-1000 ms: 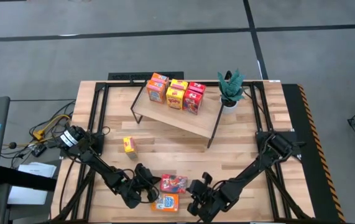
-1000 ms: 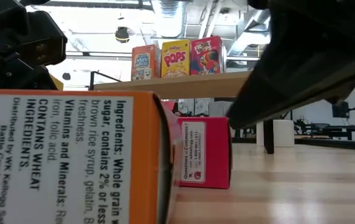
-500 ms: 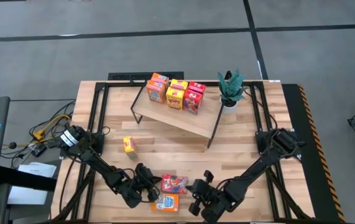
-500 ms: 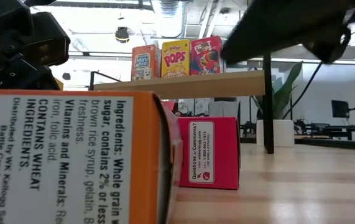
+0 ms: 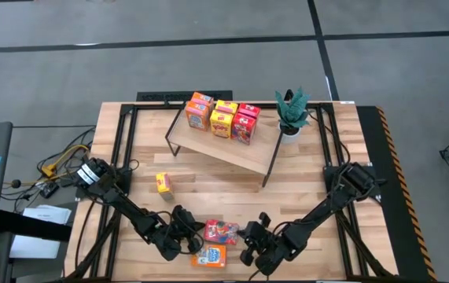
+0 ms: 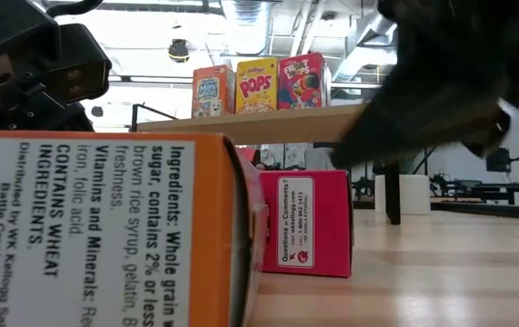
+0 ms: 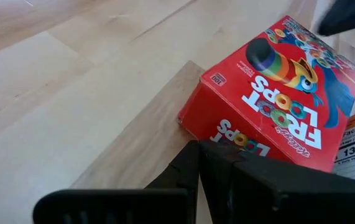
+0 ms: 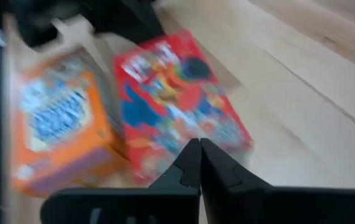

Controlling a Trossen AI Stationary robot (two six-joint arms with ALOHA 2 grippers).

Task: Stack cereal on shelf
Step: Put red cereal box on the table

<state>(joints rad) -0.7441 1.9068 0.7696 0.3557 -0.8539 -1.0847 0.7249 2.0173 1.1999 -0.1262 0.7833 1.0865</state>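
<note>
While six cereal boxes (image 5: 222, 118) stood on the shelf (image 5: 232, 145), three lay on the tabletop (image 5: 303, 196).
Froot Loops (image 7: 283, 99) lay flat beside an orange box (image 5: 211, 256), a yellow one (image 5: 163, 184) apart; "POPS" showed on the shelf. Left gripper (image 5: 189, 233) and right gripper (image 5: 249, 244) had fingers closed, empty.

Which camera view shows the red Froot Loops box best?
The left wrist view: the red Froot Loops box is at its upper right, print readable. The right wrist view blurs it, the high view shows it tiny, the low view only one side.
</note>
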